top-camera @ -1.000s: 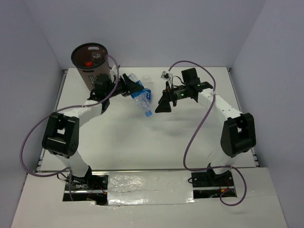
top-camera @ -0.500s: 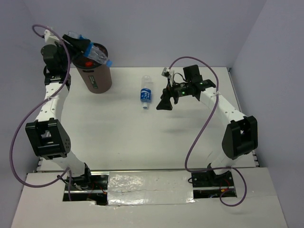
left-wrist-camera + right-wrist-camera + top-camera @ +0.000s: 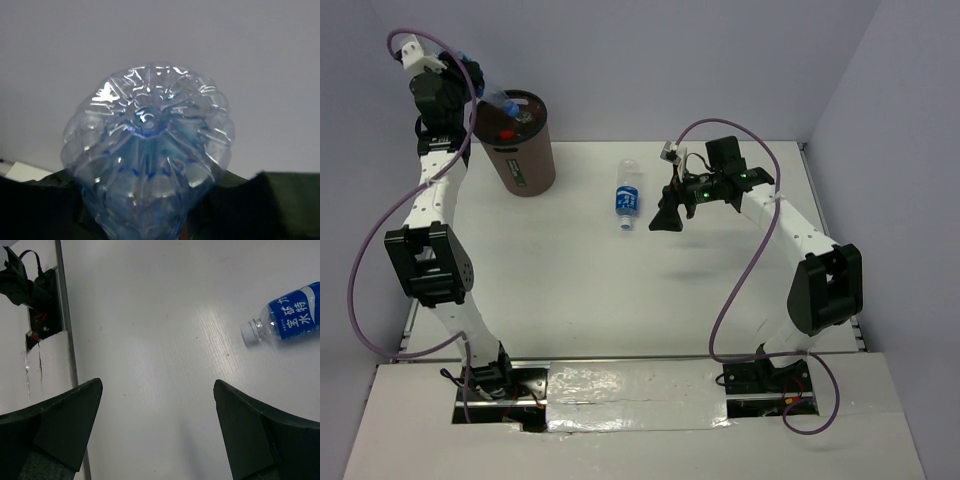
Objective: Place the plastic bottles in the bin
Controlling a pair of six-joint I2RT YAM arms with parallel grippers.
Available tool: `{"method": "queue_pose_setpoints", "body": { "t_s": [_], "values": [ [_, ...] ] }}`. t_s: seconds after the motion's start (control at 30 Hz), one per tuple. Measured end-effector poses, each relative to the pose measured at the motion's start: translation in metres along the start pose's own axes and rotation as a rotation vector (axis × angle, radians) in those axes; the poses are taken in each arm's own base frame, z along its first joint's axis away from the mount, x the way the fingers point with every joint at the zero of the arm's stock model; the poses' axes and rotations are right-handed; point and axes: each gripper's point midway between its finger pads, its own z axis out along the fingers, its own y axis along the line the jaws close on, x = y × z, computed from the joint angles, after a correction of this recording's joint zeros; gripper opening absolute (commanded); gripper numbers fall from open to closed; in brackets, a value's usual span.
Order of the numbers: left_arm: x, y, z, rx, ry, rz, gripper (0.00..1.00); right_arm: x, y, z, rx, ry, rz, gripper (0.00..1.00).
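Clear ribbed bottle [image 3: 492, 97] now steeper above bin [image 3: 526, 165]

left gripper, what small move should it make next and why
Probably open the left gripper and let the bottle drop. In the top view the bottle is held tilted above the bin, with its lower end apparently over the open mouth, so a release here should land it inside.

Left arm [image 3: 432, 200] raised high, left tool [image 3: 475, 90] opening, right tool [image 3: 157, 395] spread wide
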Motion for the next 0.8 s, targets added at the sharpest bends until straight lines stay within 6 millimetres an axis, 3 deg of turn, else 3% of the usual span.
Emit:
{"method": "queue_pose_setpoints", "body": {
  "t_s": [0.03,0.3,0.43,0.5,0.63,0.8],
  "values": [
    [0.007,0.004,0.001,-0.015,0.016,0.029,0.65,0.0,0.0,0.0,0.0,0.0,0.0,1.0],
    [0.066,0.013,0.003,-0.034,0.173,0.063,0.84,-0.005,-0.004,0.001,0.002,-0.004,-0.006,1.0],
    [0.08,0.014,0.0,-0.031,0.237,0.061,0.99,-0.008,-0.01,0.004,0.01,-0.002,-0.007,1.0],
    [0.083,0.015,-0.001,-0.033,0.249,0.062,0.99,-0.006,-0.016,0.006,0.032,0.003,0.01,1.0],
    [0.089,0.02,-0.004,-0.051,0.276,0.079,0.99,-0.004,-0.041,0.019,0.158,0.021,0.094,1.0],
    [0.084,0.019,-0.012,-0.07,0.293,0.083,0.99,-0.013,-0.085,0.049,0.35,0.012,0.307,1.0]
  ]
}}
